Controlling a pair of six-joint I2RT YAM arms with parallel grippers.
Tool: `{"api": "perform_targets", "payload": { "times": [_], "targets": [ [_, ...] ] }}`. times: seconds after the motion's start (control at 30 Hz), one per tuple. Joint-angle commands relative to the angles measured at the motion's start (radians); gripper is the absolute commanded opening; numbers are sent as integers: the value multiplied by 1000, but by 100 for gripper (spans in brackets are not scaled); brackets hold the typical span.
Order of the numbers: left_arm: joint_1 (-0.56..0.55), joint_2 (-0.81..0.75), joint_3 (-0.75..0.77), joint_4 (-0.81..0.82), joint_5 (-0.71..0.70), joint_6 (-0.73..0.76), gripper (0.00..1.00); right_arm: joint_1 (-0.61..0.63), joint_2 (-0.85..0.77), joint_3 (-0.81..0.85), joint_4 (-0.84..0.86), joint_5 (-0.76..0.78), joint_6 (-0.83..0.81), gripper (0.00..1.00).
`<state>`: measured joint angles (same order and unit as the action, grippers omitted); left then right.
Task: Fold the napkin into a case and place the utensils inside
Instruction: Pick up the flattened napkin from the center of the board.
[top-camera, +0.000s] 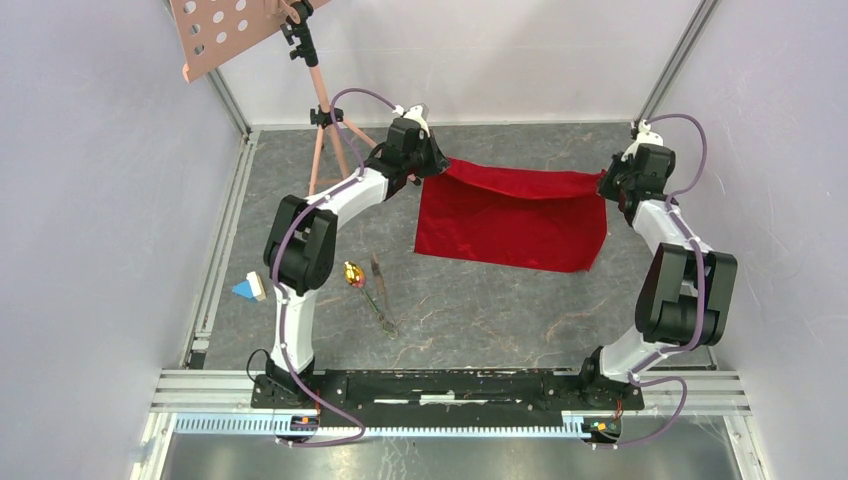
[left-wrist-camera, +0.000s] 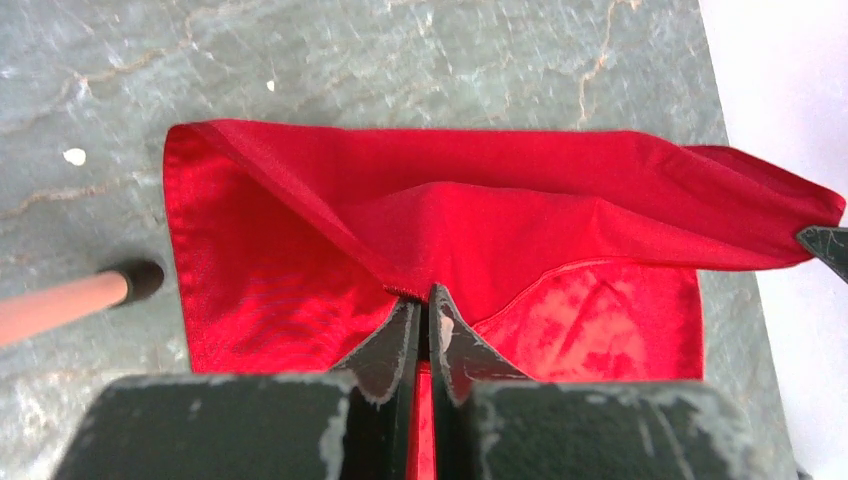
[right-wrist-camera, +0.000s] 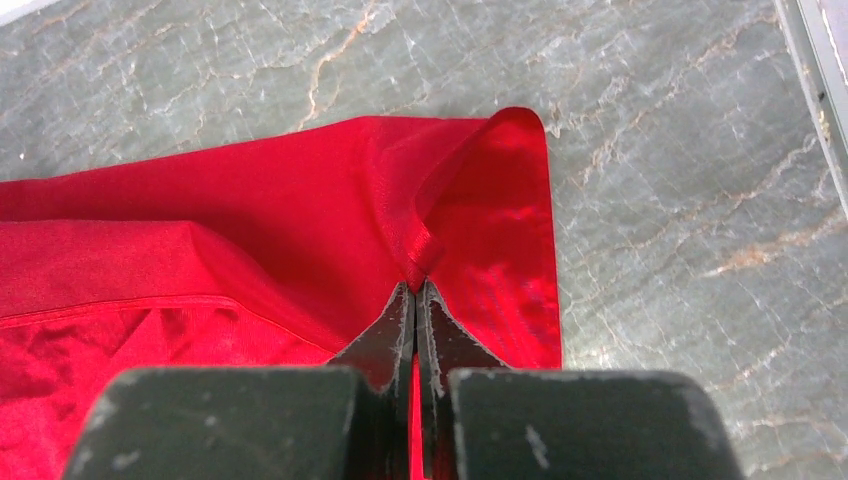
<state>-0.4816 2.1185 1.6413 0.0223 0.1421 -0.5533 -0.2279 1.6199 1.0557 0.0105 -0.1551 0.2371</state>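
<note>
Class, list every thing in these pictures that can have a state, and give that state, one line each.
napkin: far edge held up at both corners, near part flat on the table; not yet a case.
left claw: shut on the napkin's edge.
right claw: shut on the napkin's corner.
gold spoon: lying loose on the table, outside the napkin.
dark utensil: lying beside the spoon, not held.
</note>
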Motion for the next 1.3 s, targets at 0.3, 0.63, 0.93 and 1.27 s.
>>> {"api": "perform_targets", "payload": {
  "times": [0.3, 0.63, 0.93, 1.27],
  "targets": [
    [1, -681, -239, 49, 80, -25, 2, -9, -695, -16, -213, -47, -18, 0],
    [-17, -1231, -411, 246, 183, 8, 2, -9, -1212, 14, -31, -284, 3, 1],
    [-20, -1268, -429, 295, 179, -11, 2, -10, -1349, -16, 45, -244, 14, 1],
    [-18, -815, -435, 330, -38, 124, 2, -1, -1183, -504, 241, -22, -21, 1]
  ]
}}
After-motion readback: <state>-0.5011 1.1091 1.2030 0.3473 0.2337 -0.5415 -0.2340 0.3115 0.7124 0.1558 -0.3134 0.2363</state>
